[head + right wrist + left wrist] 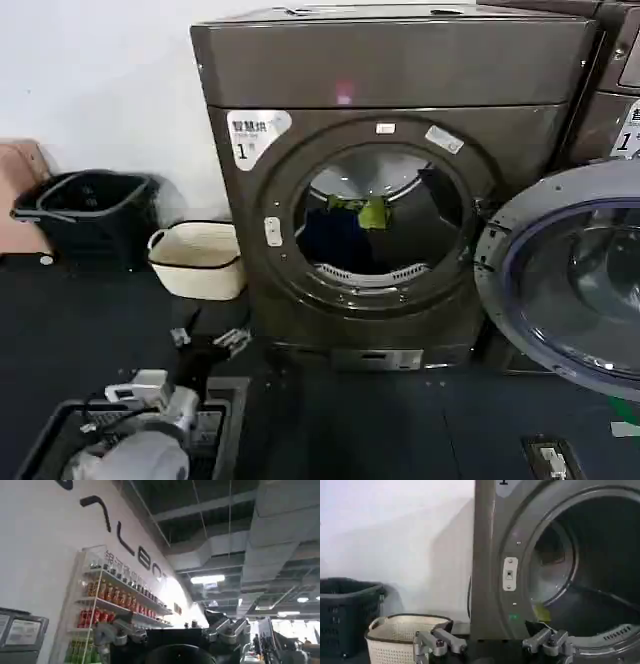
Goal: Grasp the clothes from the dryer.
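dryer [400, 70]: bronze-grey sheet metal, smooth satin sheen | dryer door [575, 285]: glossy glass in grey plastic rim | clothes [345, 230] inside the drum: soft matt cloth | basket [197, 258] beside the dryer: cream woven-look plastic, matt

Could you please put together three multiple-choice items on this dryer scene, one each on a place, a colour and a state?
1. Where is the cream basket?
A. on the floor to the left of the dryer
B. inside the drum
C. on top of the machine

2. What colour is the small piece among the clothes in the drum?
A. red
B. yellow-green
C. white

3. How does the dryer's door stand?
A. shut
B. taken off and lying flat
C. swung open to the right

Key: 1 A, the basket sits beside the machine's left side; 2 B, a bright yellow-green piece lies above dark blue fabric; 3 C, the porthole is uncovered and the round glass door hangs open.
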Motion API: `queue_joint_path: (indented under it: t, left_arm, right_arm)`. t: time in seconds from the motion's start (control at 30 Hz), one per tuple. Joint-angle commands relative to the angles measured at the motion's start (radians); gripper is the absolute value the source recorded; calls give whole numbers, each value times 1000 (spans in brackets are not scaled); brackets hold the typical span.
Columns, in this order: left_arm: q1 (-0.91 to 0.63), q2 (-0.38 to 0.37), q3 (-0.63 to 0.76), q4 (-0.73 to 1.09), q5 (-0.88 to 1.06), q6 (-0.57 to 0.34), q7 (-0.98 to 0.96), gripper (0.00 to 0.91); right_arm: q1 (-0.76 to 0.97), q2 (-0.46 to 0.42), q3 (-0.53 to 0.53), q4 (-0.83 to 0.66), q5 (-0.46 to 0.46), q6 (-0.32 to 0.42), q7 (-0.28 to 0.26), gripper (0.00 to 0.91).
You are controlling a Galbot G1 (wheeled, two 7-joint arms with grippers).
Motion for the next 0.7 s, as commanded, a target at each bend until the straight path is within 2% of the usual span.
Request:
queue_joint_path:
  t: [0.03, 0.2, 0.7]
  left_arm:
    - [0, 2, 3, 1, -5, 4, 1, 907]
    - [4, 2, 6, -1, -9, 5, 1, 907]
    - [17, 6, 7, -16, -14, 5, 2, 907]
  right_arm:
    - [0, -2, 2, 1, -1, 1, -1, 907]
    - [3, 6, -10, 5, 44, 59, -11, 907]
    - [-11, 5, 3, 8, 74, 70, -4, 907]
